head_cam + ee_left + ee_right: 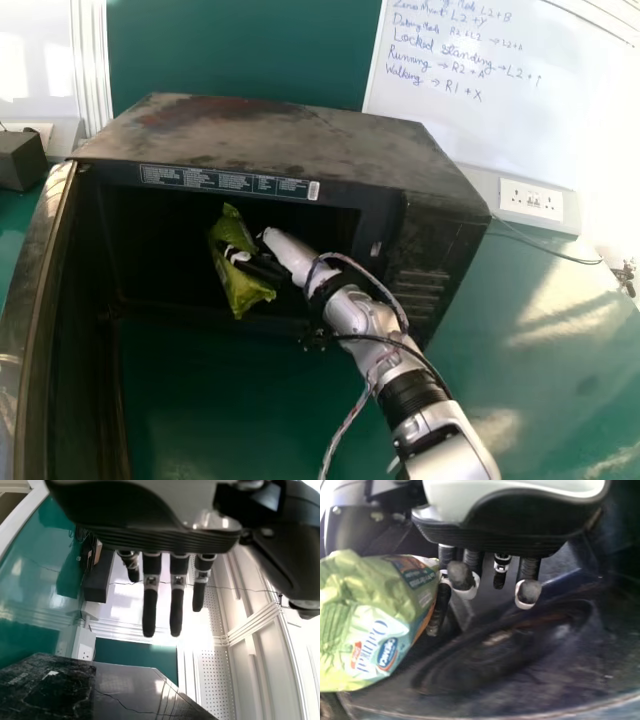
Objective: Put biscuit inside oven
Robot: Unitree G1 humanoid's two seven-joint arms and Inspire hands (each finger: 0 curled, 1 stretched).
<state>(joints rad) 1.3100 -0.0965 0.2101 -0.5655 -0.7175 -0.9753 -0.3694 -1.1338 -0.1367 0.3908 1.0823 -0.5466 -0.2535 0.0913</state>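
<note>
The left hand [160,535] is idle in its wrist view, released, fingers straight. In the head view, the right arm [370,325] comes from the bottom edge, over the green table [520,370], with the open door [28,330] at left. The right hand [285,253] is at the mouth of the oven [280,135], grasping the biscuit [246,292] by its middle between thumb and curled fingers. The green packet slants in the oven's opening; whether it touches the oven floor I cannot tell. Beyond are a socket [532,201] and a whiteboard [500,125].
</note>
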